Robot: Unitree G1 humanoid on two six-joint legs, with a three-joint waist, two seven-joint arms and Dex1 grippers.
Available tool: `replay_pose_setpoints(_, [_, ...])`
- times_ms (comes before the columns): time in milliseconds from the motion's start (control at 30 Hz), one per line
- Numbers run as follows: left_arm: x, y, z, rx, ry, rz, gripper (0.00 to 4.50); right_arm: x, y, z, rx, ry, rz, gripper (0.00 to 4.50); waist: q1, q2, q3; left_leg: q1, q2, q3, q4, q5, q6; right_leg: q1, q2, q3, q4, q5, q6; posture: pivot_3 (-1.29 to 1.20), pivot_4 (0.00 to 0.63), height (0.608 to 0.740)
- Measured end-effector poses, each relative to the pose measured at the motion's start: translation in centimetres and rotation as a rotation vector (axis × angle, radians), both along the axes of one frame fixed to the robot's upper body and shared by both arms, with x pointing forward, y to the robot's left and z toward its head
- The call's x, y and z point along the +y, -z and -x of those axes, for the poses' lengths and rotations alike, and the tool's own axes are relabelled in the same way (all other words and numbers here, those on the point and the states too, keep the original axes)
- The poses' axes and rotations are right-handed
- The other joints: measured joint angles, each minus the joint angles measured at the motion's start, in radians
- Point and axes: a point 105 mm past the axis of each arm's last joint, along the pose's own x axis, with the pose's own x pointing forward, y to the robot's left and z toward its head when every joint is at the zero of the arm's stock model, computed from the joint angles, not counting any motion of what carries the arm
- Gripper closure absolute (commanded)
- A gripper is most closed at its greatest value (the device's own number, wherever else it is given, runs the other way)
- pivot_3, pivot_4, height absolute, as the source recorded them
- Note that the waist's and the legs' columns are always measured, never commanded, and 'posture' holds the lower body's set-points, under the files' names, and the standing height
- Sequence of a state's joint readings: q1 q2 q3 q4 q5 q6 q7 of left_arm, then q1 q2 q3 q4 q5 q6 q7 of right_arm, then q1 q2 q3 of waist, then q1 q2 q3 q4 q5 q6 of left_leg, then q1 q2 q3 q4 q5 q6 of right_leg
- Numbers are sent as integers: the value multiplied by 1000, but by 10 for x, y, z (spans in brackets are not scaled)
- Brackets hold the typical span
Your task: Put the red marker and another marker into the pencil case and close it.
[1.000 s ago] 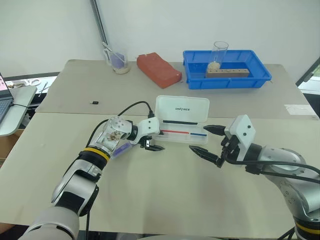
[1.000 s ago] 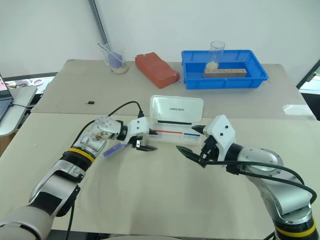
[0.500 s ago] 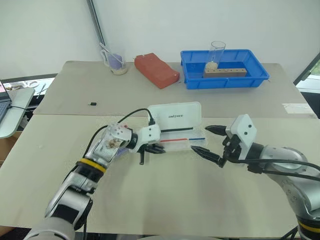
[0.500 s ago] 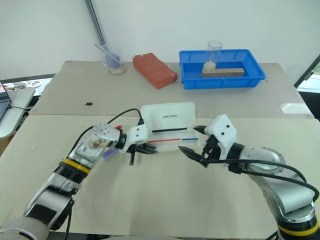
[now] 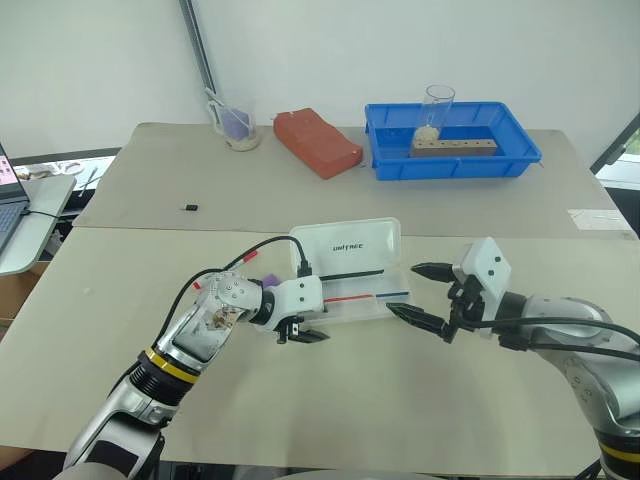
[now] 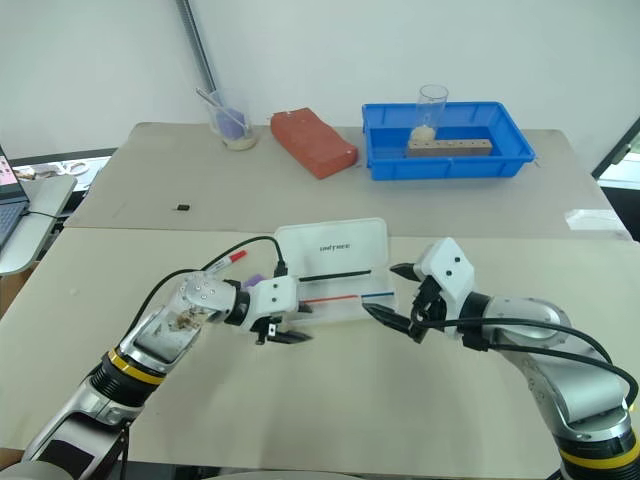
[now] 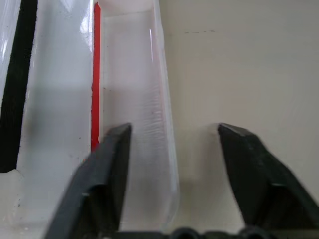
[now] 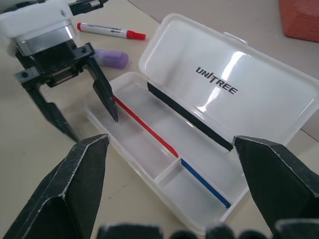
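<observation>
Two beige tables [image 5: 330, 390] pushed together, seam running across just behind the pencil case [image 5: 350, 270]. On the near table: the pencil case, lid open and tilted back, thin red and blue strips along the divider of its empty tray; just beside its left end the red marker [image 8: 110, 31] and another marker [image 8: 112, 58], lavender, both flat on the surface. On the far table: a blue plastic tray [image 5: 455, 140] at the right, a red-brown brick-like block [image 5: 318, 141] near the middle, a clear cup [image 5: 236, 122] to its left, a small black object [image 5: 189, 207] well apart toward the left edge.
</observation>
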State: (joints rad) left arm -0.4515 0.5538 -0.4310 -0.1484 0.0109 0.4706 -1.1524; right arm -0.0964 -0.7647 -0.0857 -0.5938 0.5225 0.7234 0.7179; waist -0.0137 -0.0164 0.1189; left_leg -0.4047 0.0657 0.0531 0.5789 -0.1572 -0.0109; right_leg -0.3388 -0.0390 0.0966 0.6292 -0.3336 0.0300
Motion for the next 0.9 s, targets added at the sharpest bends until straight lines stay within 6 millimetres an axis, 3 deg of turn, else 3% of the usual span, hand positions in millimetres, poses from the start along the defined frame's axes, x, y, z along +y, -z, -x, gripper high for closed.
replay_pose_setpoints(33, [-1, -2, 1, 4, 2, 5, 40, -1, 0, -2, 1, 6, 2, 107, 0, 0, 0, 0, 0, 0, 0, 0, 0, 0, 0, 0, 0, 0, 0, 0, 150, 740])
replay_pose_setpoints(600, [0, -40, 22, 4, 27, 56, 40, 3, -17, -13, -51, -8, -17, 107, 0, 0, 0, 0, 0, 0, 1, 0, 0, 0, 0, 0, 0, 0, 1, 0, 150, 740])
replay_pose_setpoints(733, [7, -49, 18, 5, -21, 87, 40, 3, -18, -14, -43, -24, -21, 107, 0, 0, 0, 0, 0, 0, 1, 0, 0, 0, 0, 0, 0, 0, 1, 0, 150, 740])
replay_pose_setpoints(900, [29, -86, -3, -49, -217, 259, 40, 11, -25, -11, -40, -98, -43, 107, -1, 0, 0, 0, 1, 0, 1, 0, 0, 0, 0, 0, 0, -1, 1, 0, 150, 740])
